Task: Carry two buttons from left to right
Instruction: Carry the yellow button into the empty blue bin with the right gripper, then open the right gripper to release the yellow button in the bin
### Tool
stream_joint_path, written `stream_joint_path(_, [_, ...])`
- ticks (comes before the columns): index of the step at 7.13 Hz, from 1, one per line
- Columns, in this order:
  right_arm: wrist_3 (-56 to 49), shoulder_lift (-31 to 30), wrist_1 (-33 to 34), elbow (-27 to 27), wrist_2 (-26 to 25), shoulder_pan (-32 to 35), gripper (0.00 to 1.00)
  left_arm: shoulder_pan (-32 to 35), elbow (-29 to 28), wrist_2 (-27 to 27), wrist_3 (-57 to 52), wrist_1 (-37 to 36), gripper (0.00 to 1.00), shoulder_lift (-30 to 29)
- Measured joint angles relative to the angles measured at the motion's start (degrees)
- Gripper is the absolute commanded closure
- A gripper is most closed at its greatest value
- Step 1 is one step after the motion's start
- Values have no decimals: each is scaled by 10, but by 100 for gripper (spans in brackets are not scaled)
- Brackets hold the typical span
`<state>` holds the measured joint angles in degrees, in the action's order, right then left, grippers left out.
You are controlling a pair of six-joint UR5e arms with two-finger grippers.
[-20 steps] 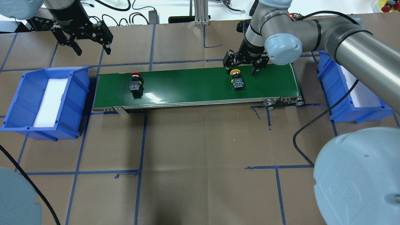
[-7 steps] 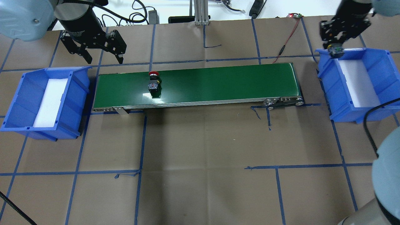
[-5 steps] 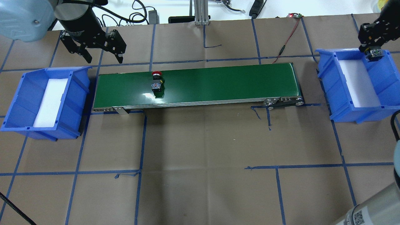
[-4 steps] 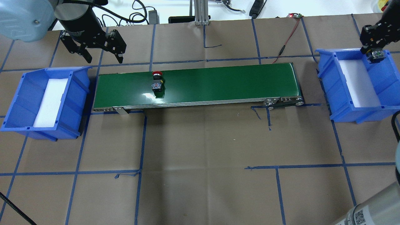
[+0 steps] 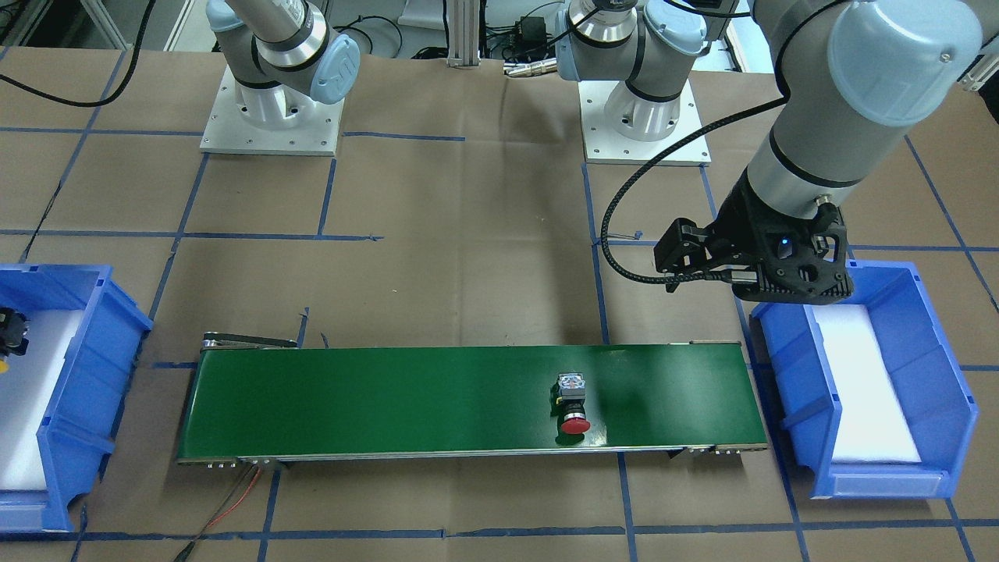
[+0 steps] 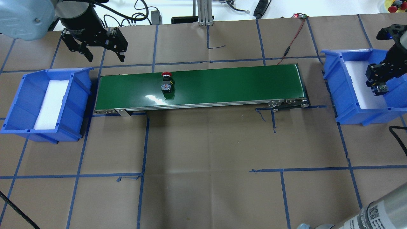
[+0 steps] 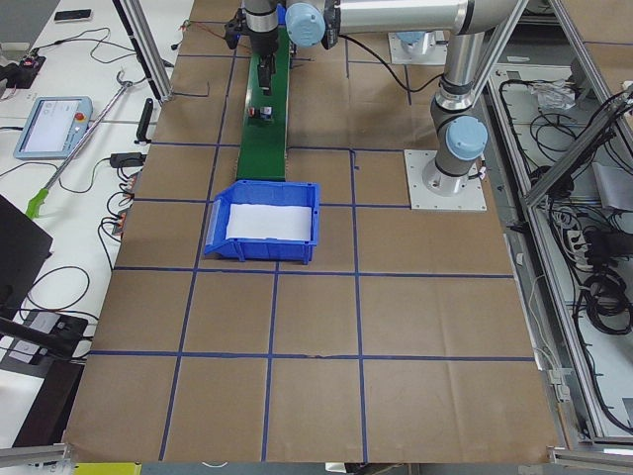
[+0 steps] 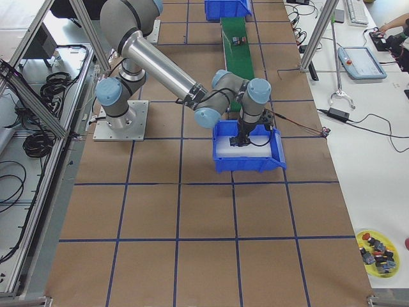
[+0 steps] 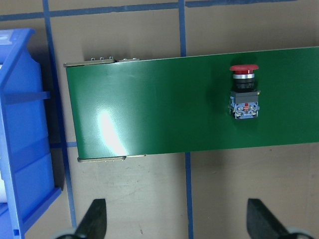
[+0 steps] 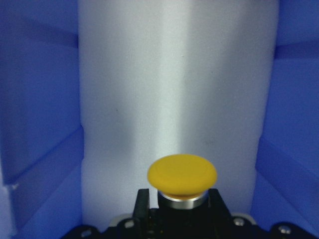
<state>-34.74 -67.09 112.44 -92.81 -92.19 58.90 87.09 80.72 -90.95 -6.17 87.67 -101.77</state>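
Observation:
The red-capped button (image 6: 166, 83) lies on its side on the green conveyor belt (image 6: 222, 86), left of its middle; it also shows in the left wrist view (image 9: 244, 94) and the front view (image 5: 572, 406). My left gripper (image 6: 97, 54) is open and empty, hovering behind the belt's left end. My right gripper (image 6: 378, 86) is shut on the yellow-capped button (image 10: 182, 177), gripping its black collar, and holds it over the white foam inside the right blue bin (image 6: 359, 108).
A second blue bin (image 6: 19, 95) with a white foam liner stands off the belt's left end. A black cable (image 6: 397, 133) loops near the right bin. Blue tape lines mark the brown table.
My right gripper carried the yellow button from the belt to over the right bin, then toward the bin's near side. The red button rode rightward along the belt. The left gripper barely moved.

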Motion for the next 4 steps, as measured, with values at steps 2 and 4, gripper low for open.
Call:
stream_joint_path(2, [-1,24,5,-6,-1,-1,96,0,1,0,0,-1,1,-1])
stream_joint_path(4, [-2,40,6,-12,-5,0,62,0,3,0,-1,-1,1,0])
